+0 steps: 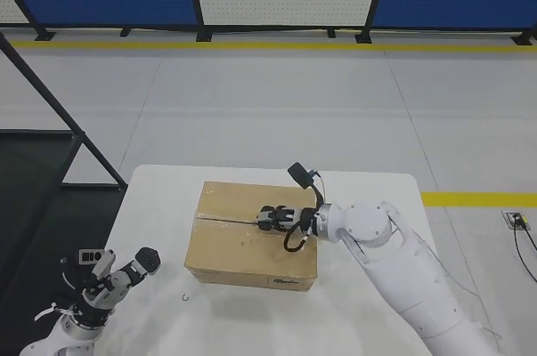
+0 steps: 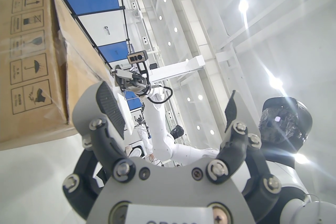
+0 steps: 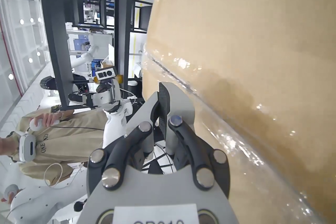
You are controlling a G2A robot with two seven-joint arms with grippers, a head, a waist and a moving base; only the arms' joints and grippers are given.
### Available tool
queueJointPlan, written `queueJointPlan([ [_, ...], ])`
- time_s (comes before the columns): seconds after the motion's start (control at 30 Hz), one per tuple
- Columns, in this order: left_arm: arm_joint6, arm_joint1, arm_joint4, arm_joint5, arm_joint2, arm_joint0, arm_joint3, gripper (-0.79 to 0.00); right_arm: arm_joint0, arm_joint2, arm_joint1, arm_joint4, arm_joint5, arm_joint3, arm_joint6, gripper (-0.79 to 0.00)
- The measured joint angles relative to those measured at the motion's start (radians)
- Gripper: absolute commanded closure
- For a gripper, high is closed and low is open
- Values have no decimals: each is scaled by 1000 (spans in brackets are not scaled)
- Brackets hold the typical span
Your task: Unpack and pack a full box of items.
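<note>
Clenched on nothing, the right gripper (image 3: 162,96) sat tip-first at the glossy tape seam (image 3: 210,114) atop the sealed brown box (image 1: 241,249), which stood mid-way on the white table (image 1: 161,311). The left gripper (image 2: 170,104) gaped empty, near-left of it. Stiff cardboard, likely heavy if full, with slick tape; the flap edges along that seam looked the best purchase.

White bench (image 1: 161,191) bearing a small dark hook-like bit (image 1: 186,296), black frame (image 1: 75,133) beside, yellow floor stripe (image 1: 250,44) beyond.
</note>
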Motion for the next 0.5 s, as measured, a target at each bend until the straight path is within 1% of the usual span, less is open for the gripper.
queueJointPlan([
  [0.2, -20, 4, -12, 8, -16, -8, 17, -785, 35, -39, -16, -22, 41, 65, -38, 0],
  [0.5, -31, 7, -24, 8, -33, -7, 36, -785, 91, -96, -53, 7, 28, 154, -75, 0],
])
